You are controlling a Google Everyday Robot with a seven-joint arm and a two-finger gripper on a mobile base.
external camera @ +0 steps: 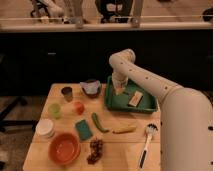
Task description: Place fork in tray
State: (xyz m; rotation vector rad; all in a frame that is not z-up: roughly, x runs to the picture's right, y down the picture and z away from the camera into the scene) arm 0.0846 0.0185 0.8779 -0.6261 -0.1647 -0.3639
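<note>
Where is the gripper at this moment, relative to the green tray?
In the camera view the gripper hangs over the picture-left part of the green tray, at the far right of the table. The bluish bowl is its nearest neighbour outside the tray.

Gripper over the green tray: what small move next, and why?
Probably ease straight down and let go. The gripper is above the left end of the green tray, beside the pale block; the fork itself isn't discernible.

Gripper hangs over the smooth plastic tray on a matt wooden table.
</note>
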